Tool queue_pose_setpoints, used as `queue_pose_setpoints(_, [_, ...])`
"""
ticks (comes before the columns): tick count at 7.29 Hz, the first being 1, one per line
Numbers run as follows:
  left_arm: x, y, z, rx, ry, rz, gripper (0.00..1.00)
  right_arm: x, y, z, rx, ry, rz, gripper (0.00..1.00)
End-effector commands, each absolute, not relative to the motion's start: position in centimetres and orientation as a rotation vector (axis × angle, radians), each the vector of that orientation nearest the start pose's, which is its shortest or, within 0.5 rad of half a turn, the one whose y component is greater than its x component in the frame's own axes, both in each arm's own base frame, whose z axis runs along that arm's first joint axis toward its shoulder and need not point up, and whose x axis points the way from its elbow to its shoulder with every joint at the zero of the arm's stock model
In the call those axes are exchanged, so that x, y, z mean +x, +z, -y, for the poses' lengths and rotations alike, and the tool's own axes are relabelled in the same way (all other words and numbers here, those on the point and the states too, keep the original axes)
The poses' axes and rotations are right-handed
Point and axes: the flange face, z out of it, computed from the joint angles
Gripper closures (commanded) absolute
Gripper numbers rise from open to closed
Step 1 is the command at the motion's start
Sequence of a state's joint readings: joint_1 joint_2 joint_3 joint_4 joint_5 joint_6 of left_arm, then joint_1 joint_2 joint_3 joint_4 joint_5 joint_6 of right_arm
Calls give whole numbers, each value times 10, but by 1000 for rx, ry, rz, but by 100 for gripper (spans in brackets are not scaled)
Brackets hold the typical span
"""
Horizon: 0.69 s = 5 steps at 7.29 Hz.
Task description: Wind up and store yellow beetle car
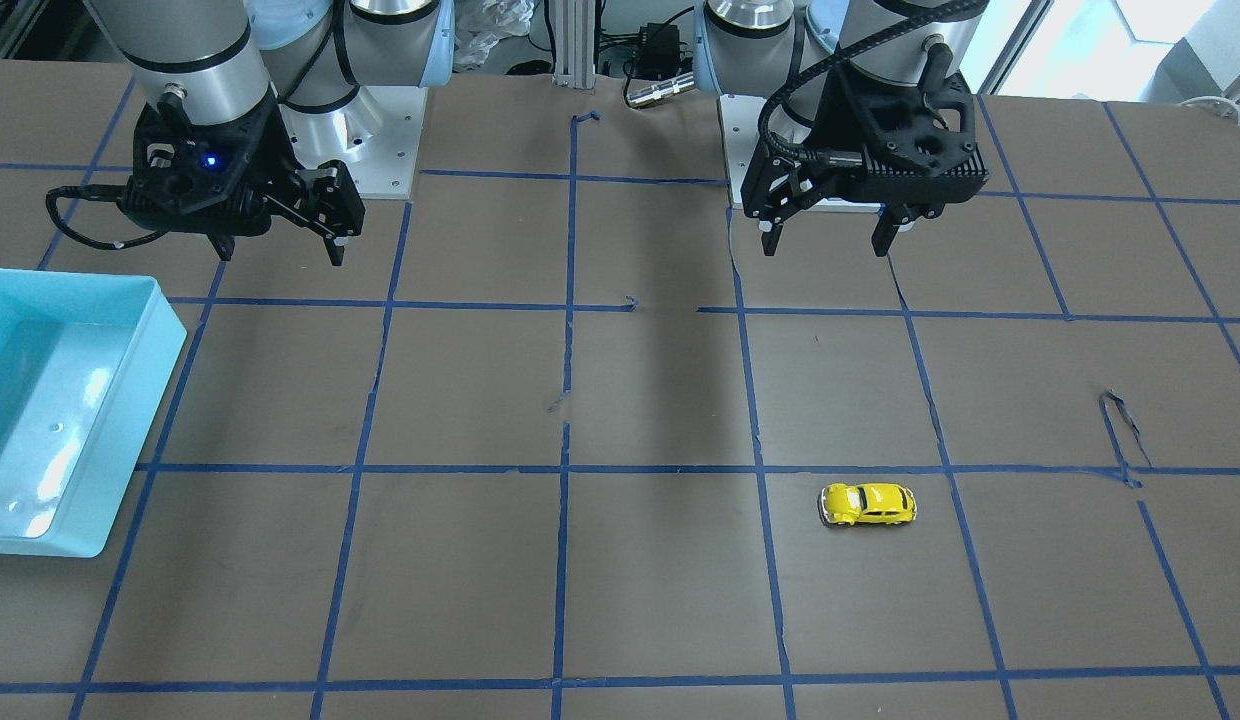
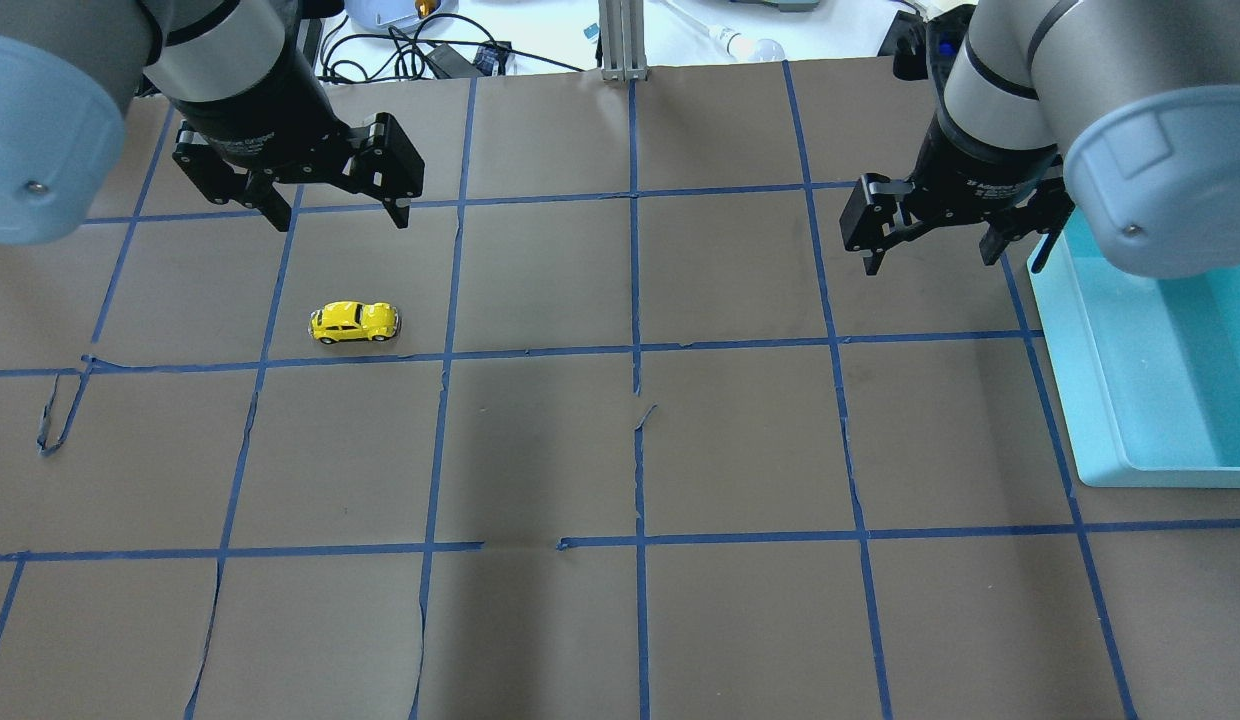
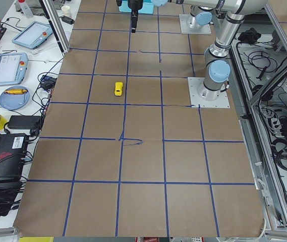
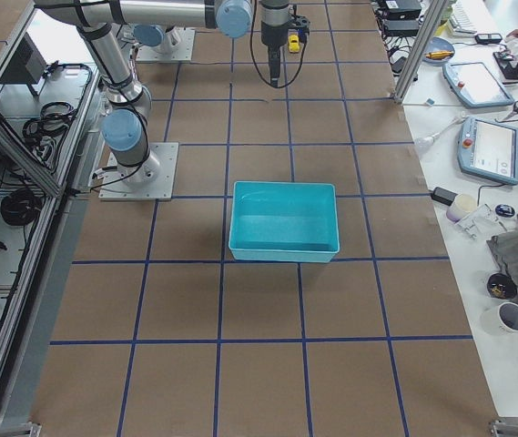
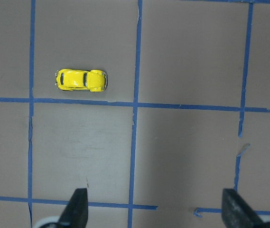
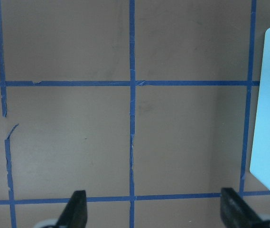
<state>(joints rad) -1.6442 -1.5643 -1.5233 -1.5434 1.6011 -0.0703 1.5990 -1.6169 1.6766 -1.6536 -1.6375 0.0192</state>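
The yellow beetle car [image 2: 354, 322] stands on its wheels on the brown paper table cover, alone in a taped square. It also shows in the front view [image 1: 868, 504], the left wrist view [image 5: 81, 80] and the left side view [image 3: 118, 88]. My left gripper [image 2: 334, 212] hangs open and empty above the table, a little behind the car; its fingertips [image 5: 78, 202] show wide apart in the left wrist view. My right gripper [image 2: 930, 258] hangs open and empty beside the bin, fingertips [image 6: 77, 204] wide apart.
A light-blue empty bin [image 2: 1160, 380] sits at the table's right side, also in the front view [image 1: 60, 400] and the right side view [image 4: 285, 221]. Blue tape lines grid the brown cover, with small tears. Cables and tablets lie beyond the far edge.
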Motion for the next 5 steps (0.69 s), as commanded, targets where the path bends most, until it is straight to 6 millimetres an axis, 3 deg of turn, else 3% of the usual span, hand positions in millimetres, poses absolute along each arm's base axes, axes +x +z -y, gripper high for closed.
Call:
queue_pose_setpoints(1, [-160, 519, 490, 45, -132, -3194, 0, 140, 467, 469, -16, -32, -3210, 0])
queue_pose_setpoints(5, [-155, 520, 488, 44, -133, -3183, 0, 138, 466, 471, -9, -37, -3213, 0])
